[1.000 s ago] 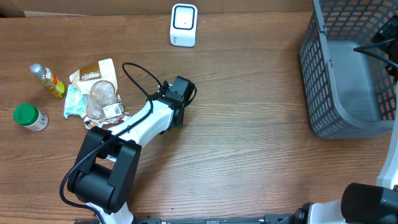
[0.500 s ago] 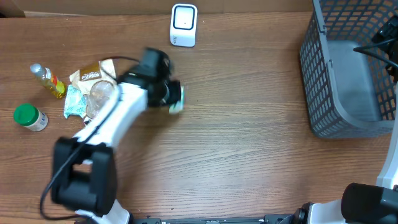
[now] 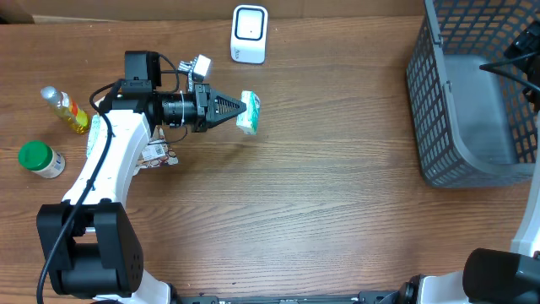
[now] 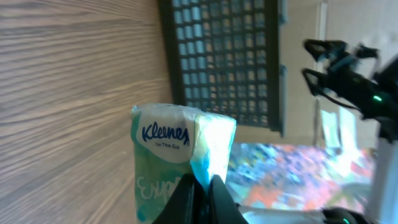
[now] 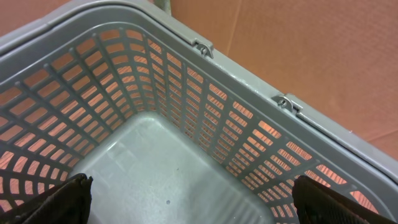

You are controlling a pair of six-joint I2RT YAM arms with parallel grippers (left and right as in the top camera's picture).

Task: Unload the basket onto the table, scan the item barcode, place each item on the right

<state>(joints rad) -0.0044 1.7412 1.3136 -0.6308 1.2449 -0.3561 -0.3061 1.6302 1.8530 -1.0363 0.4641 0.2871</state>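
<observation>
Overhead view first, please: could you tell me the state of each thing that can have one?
left end effector, shut on tissue pack
tissue pack, pinched at one end
right end effector, open above basket
basket, upright
green-capped jar, lid on
bottle, lying on its side

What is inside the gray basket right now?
Nothing visible: the gray basket shows a bare floor in the right wrist view. Its lower corners are hidden behind the right fingers.
</observation>
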